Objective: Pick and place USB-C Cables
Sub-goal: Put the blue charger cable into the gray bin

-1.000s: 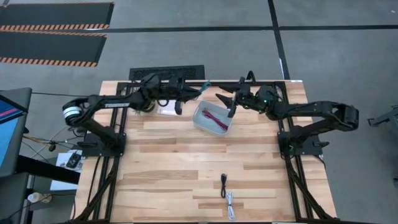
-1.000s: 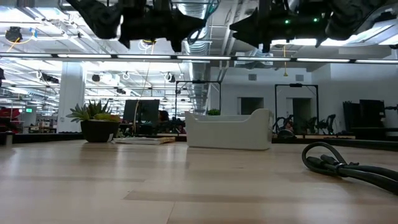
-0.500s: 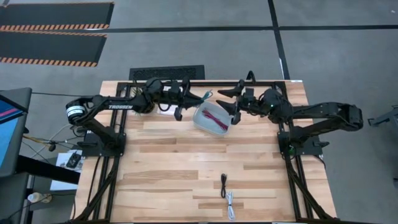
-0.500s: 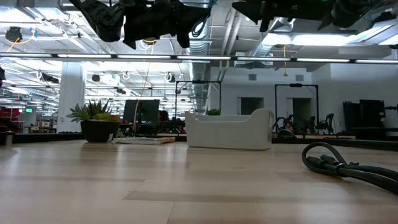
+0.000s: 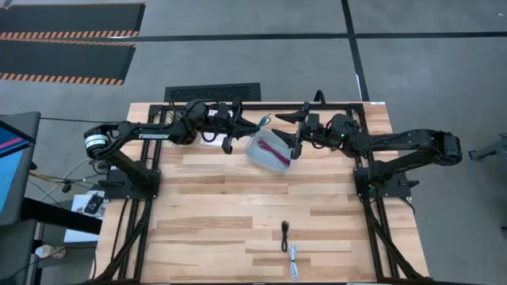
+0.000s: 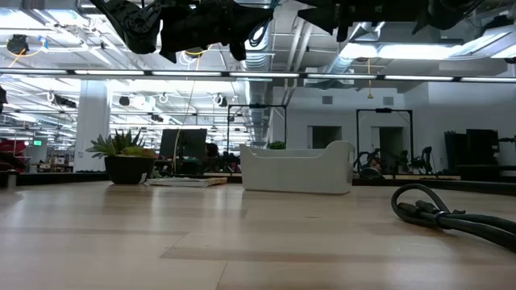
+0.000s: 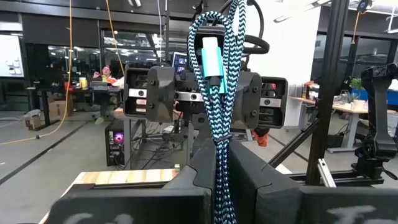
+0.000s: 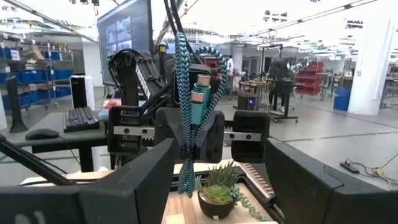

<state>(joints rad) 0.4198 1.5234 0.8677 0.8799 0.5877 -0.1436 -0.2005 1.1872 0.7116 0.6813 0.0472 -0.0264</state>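
Partway through. Maroon-pink cable (image 5: 273, 150) already in the clear tray (image 5: 255, 153). Teal cable (image 7: 216, 93) clamped in the left gripper (image 5: 242, 127), raised beside the tray, facing the right gripper (image 5: 295, 136), spread wide and empty. Black cable (image 5: 284, 235) and white cable (image 5: 294, 262) left on the table (image 5: 206, 214), well apart from the tray.

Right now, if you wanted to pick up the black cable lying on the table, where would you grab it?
Grip the black cable at its middle, coming straight down from above. It lies flat on the table as a thin, narrow bundle, so end effector fingers can close across its short width. Avoid its near end, where the white cable lies close.
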